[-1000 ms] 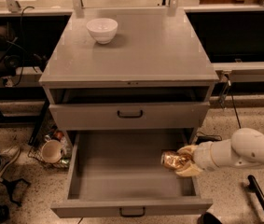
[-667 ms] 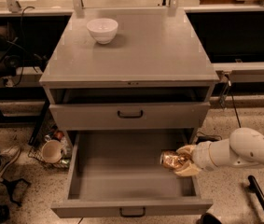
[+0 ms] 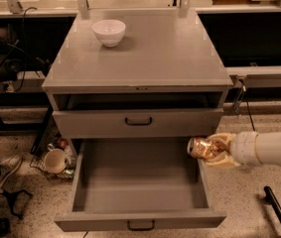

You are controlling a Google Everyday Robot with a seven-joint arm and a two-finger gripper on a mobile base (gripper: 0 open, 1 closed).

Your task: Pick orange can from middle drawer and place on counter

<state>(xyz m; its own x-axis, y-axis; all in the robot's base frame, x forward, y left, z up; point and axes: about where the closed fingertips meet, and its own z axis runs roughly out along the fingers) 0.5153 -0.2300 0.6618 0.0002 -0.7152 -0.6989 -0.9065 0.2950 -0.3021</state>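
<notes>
Can up off drawer floor, tabletop next.
Bowl (image 3: 109,31) sat back-left on tabletop (image 3: 160,58); below it, mid drawer (image 3: 140,192) stood pulled out. Over its right wall the can (image 3: 199,148) lay sideways in the gripper (image 3: 208,150), fingers clenched round it, higher & further right vs 1 s ago. Pick looked done, approx halfway; lift to tabletop and release remained.

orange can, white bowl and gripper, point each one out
orange can (image 3: 200,148), camera view, on its mottled side, above the right wall of the middle drawer (image 3: 140,220).
white bowl (image 3: 109,32), camera view, on its outer wall, on the counter (image 3: 165,53).
gripper (image 3: 214,150), camera view, midway between its fingertips, shut on the orange can.
</notes>
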